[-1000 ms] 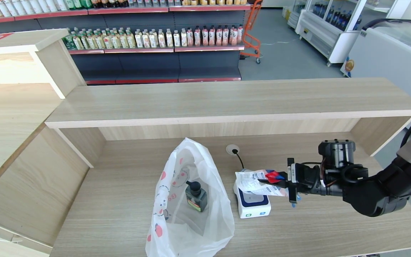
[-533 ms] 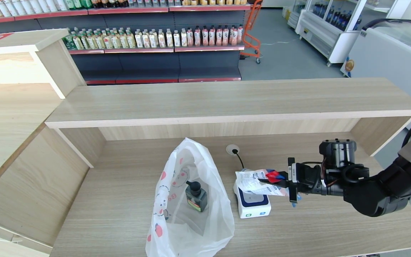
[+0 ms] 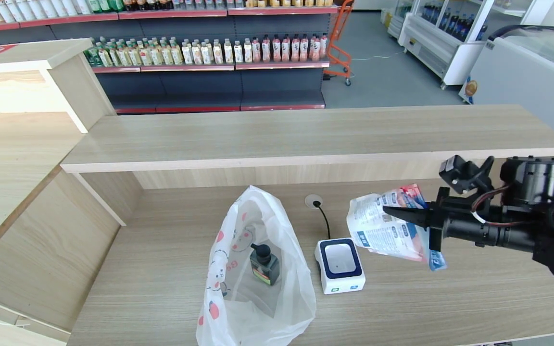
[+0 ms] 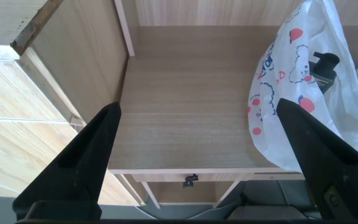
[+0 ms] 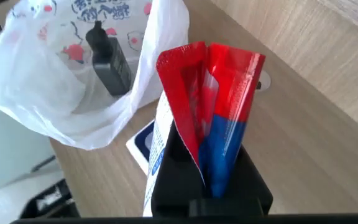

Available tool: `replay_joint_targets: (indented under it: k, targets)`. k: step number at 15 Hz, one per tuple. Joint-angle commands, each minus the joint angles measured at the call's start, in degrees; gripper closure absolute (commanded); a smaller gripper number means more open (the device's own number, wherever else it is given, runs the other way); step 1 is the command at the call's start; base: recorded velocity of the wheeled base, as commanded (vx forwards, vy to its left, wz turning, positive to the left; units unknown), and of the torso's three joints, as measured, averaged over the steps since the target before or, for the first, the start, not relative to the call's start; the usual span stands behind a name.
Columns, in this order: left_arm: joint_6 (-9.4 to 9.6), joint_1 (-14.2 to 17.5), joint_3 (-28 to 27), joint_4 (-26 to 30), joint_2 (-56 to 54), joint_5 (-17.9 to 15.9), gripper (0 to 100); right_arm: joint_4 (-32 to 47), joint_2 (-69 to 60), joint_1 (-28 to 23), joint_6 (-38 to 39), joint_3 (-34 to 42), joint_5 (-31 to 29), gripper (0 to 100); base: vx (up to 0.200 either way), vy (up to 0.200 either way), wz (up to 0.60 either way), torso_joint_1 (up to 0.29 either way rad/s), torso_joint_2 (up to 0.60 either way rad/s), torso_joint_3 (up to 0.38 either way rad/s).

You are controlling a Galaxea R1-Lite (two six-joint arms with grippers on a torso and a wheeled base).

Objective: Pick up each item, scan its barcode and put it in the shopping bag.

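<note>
Pouch (image 3: 382, 234), pinched in right claw (image 3: 402, 216), now higher and right of scanner (image 3: 339, 265), no longer over it.

Wooden counter (image 3: 161, 269), two things on it
A shopping bag (image 3: 284, 307) and a scanner (image 3: 339, 264) are placed side by side; the cable (image 3: 324, 218) is led into a round hole (image 3: 313, 201).

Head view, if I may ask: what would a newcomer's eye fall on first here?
The right pincer grips a red, white and blue pouch in the air, to the right of the white scanner on the wooden counter. Left of the scanner lies the open shopping bag with a dark pump bottle inside.
</note>
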Motion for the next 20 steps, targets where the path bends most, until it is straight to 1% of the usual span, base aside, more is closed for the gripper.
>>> replay_joint_targets:
  k: [1, 2, 4, 6, 12, 13, 15, 19, 20]
  targets:
    - [-0.02, 0.00, 0.00, 0.00, -0.02, 0.04, 0, 4.76, -16.93, 2.75, 18.78, 4.68, -7.88, 100, 0.000, 0.000, 0.00, 0.000, 0.00, 0.000]
    - [-0.02, 0.00, 0.00, 0.00, -0.02, 0.04, 0, 6.34, -19.66, 4.07, 24.58, 6.53, -9.64, 100, 0.000, 0.000, 0.00, 0.000, 0.00, 0.000]
    - [-0.02, 0.00, 0.00, 0.00, -0.02, 0.04, 0, 6.61, -22.65, 4.42, 29.06, 9.95, -10.34, 100, 0.000, 0.000, 0.00, 0.000, 0.00, 0.000]
    - [-0.02, 0.00, 0.00, 0.00, -0.02, 0.04, 0, 6.78, -26.07, 4.51, 31.61, 13.65, -10.25, 100, 0.000, 0.000, 0.00, 0.000, 0.00, 0.000]
    - [-0.11, 0.00, 0.00, 0.00, -0.02, 0.04, 0, 12.94, -31.70, 4.51, 33.54, 14.44, -10.25, 100, 0.000, 0.000, 0.00, 0.000, 0.00, 0.000]
    - [-0.37, 0.00, 0.00, 0.00, -0.02, 0.04, 0, 13.29, -32.14, 4.51, 33.54, 14.44, -10.25, 100, -0.200, 0.000, 0.00, 0.002, 0.00, 0.012]
    - [0.07, 0.00, 0.00, 0.00, -0.02, 0.04, 0, 14.25, -32.84, 4.51, 33.72, 14.44, -10.25, 100, -0.200, 0.000, 0.00, 0.012, 0.00, 0.000]
    - [-0.02, 0.00, 0.00, 0.00, -0.02, 0.04, 0, 17.77, -34.60, 4.51, 35.57, 13.91, -10.08, 100, 0.000, 0.000, 0.00, 0.000, 0.00, 0.000]
    - [-0.11, 0.00, 0.00, 0.00, -0.02, 0.04, 0, 17.77, -34.69, 4.51, 35.57, 13.91, -10.08, 100, -0.200, 0.000, 0.00, 0.022, 0.01, 0.002]
